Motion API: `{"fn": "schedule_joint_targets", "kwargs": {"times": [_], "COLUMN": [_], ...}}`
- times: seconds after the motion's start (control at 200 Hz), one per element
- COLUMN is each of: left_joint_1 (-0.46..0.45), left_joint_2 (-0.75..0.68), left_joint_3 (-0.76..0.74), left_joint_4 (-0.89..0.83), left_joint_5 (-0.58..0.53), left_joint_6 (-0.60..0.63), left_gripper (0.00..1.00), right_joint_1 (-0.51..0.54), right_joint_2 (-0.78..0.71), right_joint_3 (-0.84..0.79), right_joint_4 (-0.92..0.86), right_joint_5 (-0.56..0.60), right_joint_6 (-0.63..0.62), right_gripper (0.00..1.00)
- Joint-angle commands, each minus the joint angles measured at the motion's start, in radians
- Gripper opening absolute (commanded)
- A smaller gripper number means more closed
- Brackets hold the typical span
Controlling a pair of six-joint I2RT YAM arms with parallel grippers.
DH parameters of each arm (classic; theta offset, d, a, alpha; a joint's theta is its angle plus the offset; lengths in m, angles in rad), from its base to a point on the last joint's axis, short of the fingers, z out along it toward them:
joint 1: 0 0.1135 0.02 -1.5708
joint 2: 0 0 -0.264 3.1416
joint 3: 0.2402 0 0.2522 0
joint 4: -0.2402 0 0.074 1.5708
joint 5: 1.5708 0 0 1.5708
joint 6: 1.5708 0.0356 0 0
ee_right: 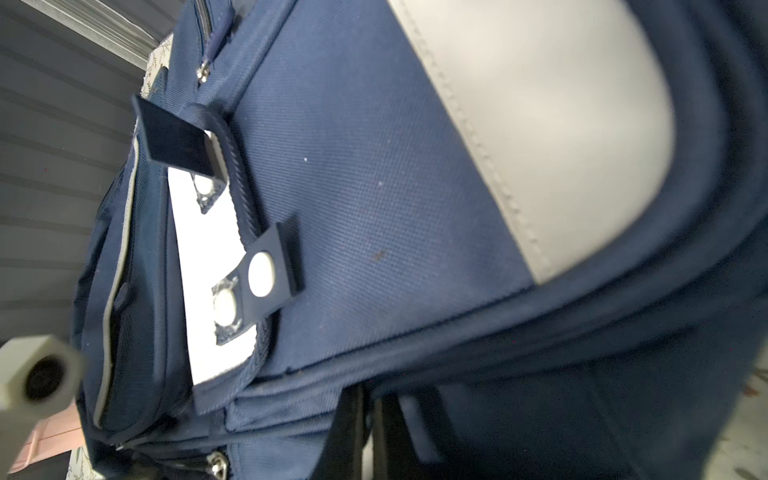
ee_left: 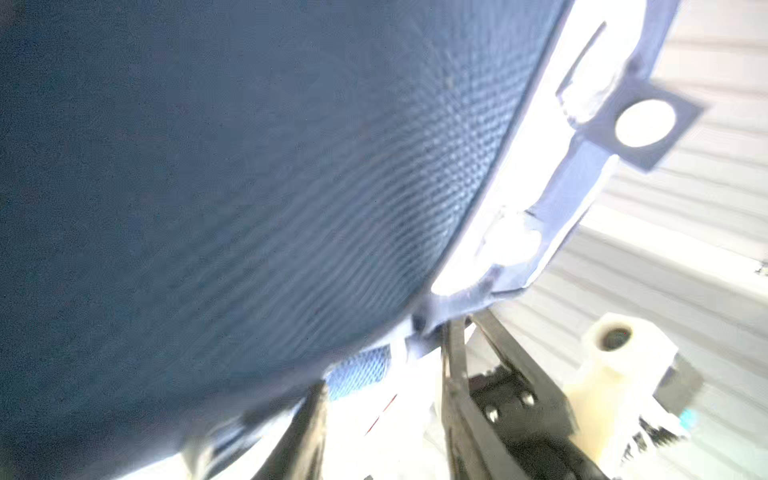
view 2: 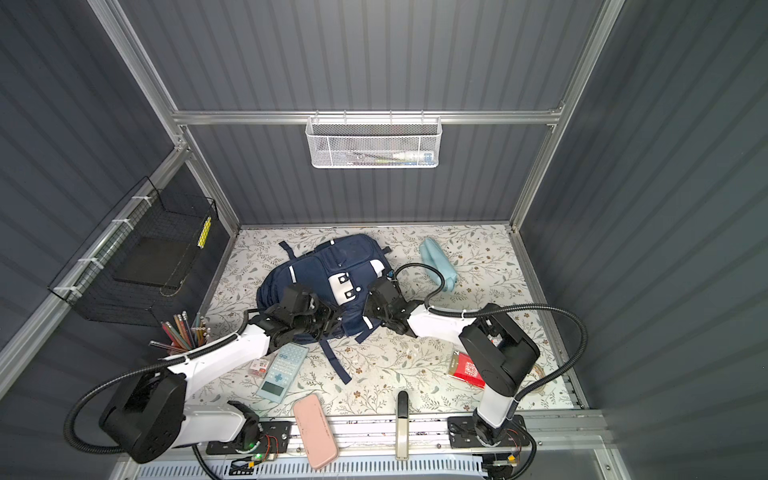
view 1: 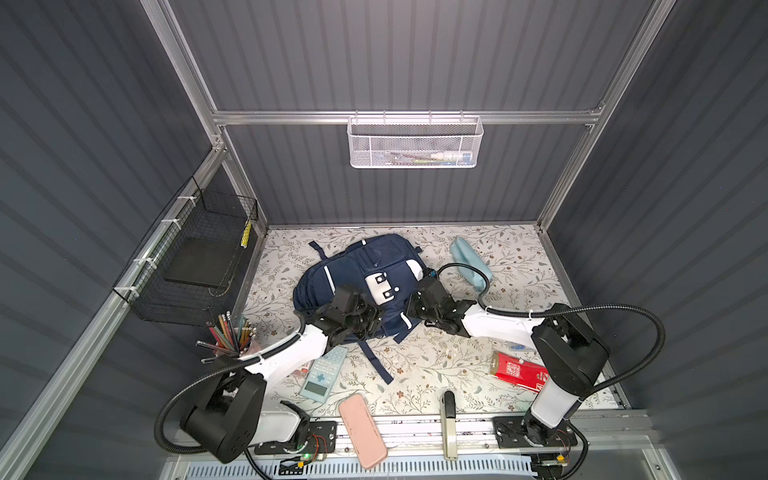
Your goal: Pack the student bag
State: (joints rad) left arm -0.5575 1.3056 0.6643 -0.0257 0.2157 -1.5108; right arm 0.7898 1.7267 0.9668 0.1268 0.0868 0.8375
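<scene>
- Broadly, the student bag lies flat with its front panel up on the floral table, toward the back wall and between the two arms.
- Handling, as a judgement: the shell is soft woven fabric and looks slack. Expect it to fold and sag where lifted rather than move as one piece. It is probably bulky rather than heavy. The weave should give fair friction, while the white patches look smoother.
- Where to take hold, as a judgement: use the piped seams, a zipper pull or the strap webbing. The broad flat panels give narrow jaws nothing to bite.
- The left gripper sits low against the bag's near corner on the left arm's side. In the left wrist view its jaws stand apart with a bright gap between them. The bag's mesh edge lies at the tips, and no clamp on it is visible.
- The right gripper is pressed to the bag's opposite flank and is fully clenched. Its dark fingers sit under a fold of the bag. Whether any fabric is pinched cannot be told.
- Both forearms reach forward and converge on the bag, with the wrists pitched down.
- A light blue pouch lies near the bag's far corner on the right arm's side.
- A calculator lies just nearer than the bag, and a pink case lies nearer again, well apart from it.
</scene>
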Motion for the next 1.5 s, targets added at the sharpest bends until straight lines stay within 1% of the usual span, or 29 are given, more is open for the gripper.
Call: {"fn": "schedule_joint_targets", "kwargs": {"times": [0.0, 0.07, 0.18, 0.255, 0.32, 0.41, 0.445, 0.48, 0.5, 0.63, 0.675, 0.78, 0.8, 0.886, 0.946, 1.026, 1.151, 1.276, 1.491], "left_joint_1": [-0.002, -0.002, -0.002, -0.002, -0.003, -0.010, -0.012, -0.019, -0.023, -0.036, -0.036, -0.052, -0.054, -0.058, -0.058, -0.058, -0.058, -0.058, -0.043], "left_joint_2": [0.008, 0.033, 0.063, 0.083, 0.105, 0.127, 0.127, 0.122, 0.118, 0.115, 0.129, 0.153, 0.156, 0.157, 0.147, 0.129, 0.116, 0.107, 0.054], "left_joint_3": [-0.028, -0.004, 0.014, 0.046, 0.040, 0.030, 0.033, 0.036, 0.039, 0.085, 0.095, 0.085, 0.083, 0.088, 0.102, 0.120, 0.122, 0.091, 0.079], "left_joint_4": [-0.088, -0.108, -0.080, -0.124, -0.074, -0.020, -0.022, -0.019, -0.020, -0.086, -0.097, -0.062, -0.060, -0.068, -0.100, -0.157, -0.201, -0.181, -0.271], "left_joint_5": [-0.040, -0.048, -0.040, -0.059, -0.036, -0.014, -0.018, -0.030, -0.040, -0.083, -0.077, -0.056, -0.057, -0.042, -0.048, -0.062, -0.061, -0.030, -0.074], "left_joint_6": [0.017, 0.039, 0.075, 0.120, 0.117, 0.100, 0.098, 0.101, 0.107, 0.154, 0.163, 0.164, 0.165, 0.171, 0.194, 0.226, 0.257, 0.255, 0.290], "left_gripper": [0.51, 0.52, 0.51, 0.51, 0.49, 0.41, 0.40, 0.36, 0.36, 0.36, 0.37, 0.36, 0.35, 0.21, 0.19, 0.13, 0.11, 0.01, 0.00], "right_joint_1": [0.015, 0.015, 0.015, 0.015, 0.016, 0.017, 0.017, 0.017, 0.018, 0.020, 0.020, 0.020, 0.020, 0.019, 0.016, 0.011, 0.005, -0.004, -0.060], "right_joint_2": [0.027, 0.025, 0.022, 0.024, 0.030, 0.040, 0.043, 0.046, 0.048, 0.056, 0.060, 0.065, 0.065, 0.063, 0.059, 0.055, 0.046, 0.043, 0.010], "right_joint_3": [-0.008, -0.008, -0.010, -0.011, -0.010, -0.011, -0.011, -0.013, -0.013, -0.014, -0.014, -0.014, -0.014, -0.016, -0.017, -0.018, -0.020, -0.019, -0.057], "right_joint_4": [-0.089, -0.091, -0.092, -0.090, -0.086, -0.077, -0.073, -0.069, -0.066, -0.064, -0.064, -0.062, -0.061, -0.068, -0.077, -0.082, -0.089, -0.097, -0.084], "right_joint_5": [-0.044, -0.043, -0.047, -0.051, -0.057, -0.066, -0.069, -0.072, -0.072, -0.079, -0.081, -0.082, -0.082, -0.071, -0.064, -0.064, -0.057, -0.049, -0.055], "right_joint_6": [-0.025, -0.026, -0.029, -0.028, -0.026, -0.022, -0.019, -0.018, -0.018, -0.017, -0.017, -0.015, -0.015, -0.024, -0.027, -0.031, -0.035, -0.040, -0.029], "right_gripper": [0.00, 0.00, 0.00, 0.01, 0.01, 0.01, 0.01, 0.01, 0.01, 0.01, 0.01, 0.00, 0.00, 0.00, 0.00, 0.00, 0.00, 0.00, 0.00]}}
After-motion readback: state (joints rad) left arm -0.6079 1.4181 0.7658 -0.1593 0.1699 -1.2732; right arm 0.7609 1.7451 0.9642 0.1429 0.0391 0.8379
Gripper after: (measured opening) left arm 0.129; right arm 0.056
